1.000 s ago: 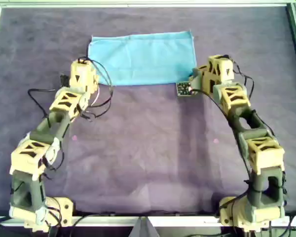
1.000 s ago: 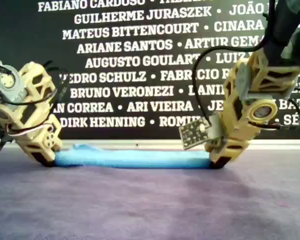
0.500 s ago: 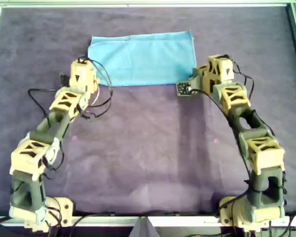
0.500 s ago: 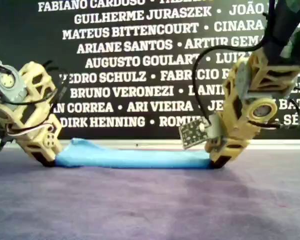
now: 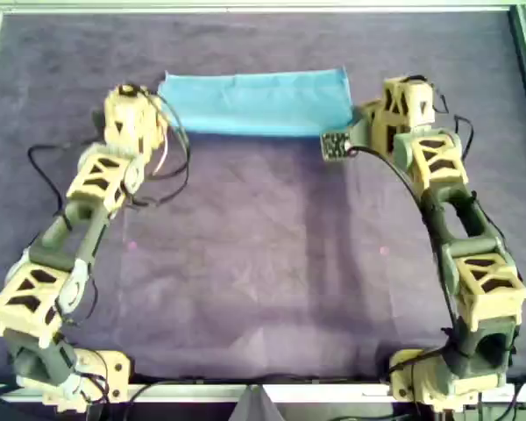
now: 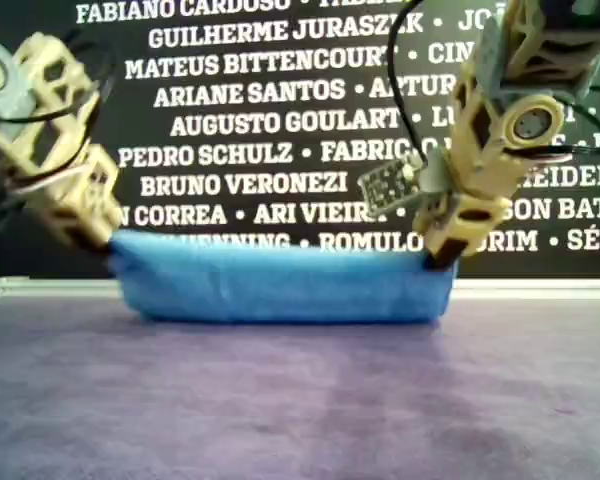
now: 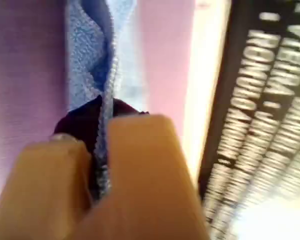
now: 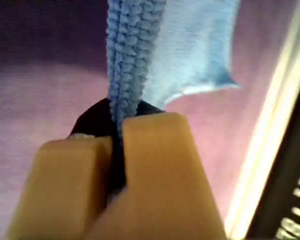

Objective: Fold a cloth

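Note:
The light blue cloth (image 5: pixel 256 103) lies as a narrow band at the far side of the purple table in the overhead view. Its near edge is raised off the table, so in the exterior view the cloth (image 6: pixel 280 285) hangs as a low wall between both grippers. My left gripper (image 5: pixel 154 112) is shut on the corner at the overhead view's left, and the left wrist view shows the cloth (image 7: pixel 90 60) pinched in that gripper (image 7: pixel 102 145). My right gripper (image 5: pixel 358 125) is shut on the other corner, with the cloth (image 8: pixel 130 55) running out of that gripper (image 8: pixel 117 145).
A purple felt covering (image 5: pixel 263 263) spreads over the table inside a pale metal frame (image 5: pixel 245 7). Behind the far edge stands a black banner with white names (image 6: pixel 250 120). A small circuit board (image 5: pixel 335 145) juts from the right arm.
Both grippers have risen and moved toward the far edge, carrying the cloth's near edge. The cloth looks narrower from above and stands taller in the exterior view.

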Available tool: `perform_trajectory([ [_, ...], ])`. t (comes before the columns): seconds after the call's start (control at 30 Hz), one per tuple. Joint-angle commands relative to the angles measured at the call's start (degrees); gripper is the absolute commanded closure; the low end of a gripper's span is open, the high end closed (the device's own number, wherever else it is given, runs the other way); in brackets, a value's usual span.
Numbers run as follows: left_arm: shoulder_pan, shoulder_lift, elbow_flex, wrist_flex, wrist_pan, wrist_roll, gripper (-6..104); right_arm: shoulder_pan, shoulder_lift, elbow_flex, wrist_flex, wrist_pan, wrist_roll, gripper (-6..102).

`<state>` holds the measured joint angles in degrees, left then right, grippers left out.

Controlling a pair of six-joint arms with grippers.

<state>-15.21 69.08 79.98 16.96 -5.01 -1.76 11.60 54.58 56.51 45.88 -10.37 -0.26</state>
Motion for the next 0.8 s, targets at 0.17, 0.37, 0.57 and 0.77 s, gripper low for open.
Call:
perform_trajectory([
  [0.17,-1.0,13.4,13.1,-0.2,-0.3,0.2,98,-2.5,6.2,-1.0,13.7,0.3,-0.53,98],
  [0.37,-1.0,17.5,21.4,-0.2,-0.3,0.2,98,-2.5,7.6,-1.0,20.4,0.2,-0.62,98],
  [0.57,-1.1,20.0,27.9,-0.2,-0.3,-0.1,98,-1.8,10.0,-1.0,26.3,0.2,-0.7,98],
  [0.77,-1.1,22.8,31.5,-0.2,-0.3,-0.5,98,-1.6,13.2,1.5,27.4,0.1,-0.7,98],
])
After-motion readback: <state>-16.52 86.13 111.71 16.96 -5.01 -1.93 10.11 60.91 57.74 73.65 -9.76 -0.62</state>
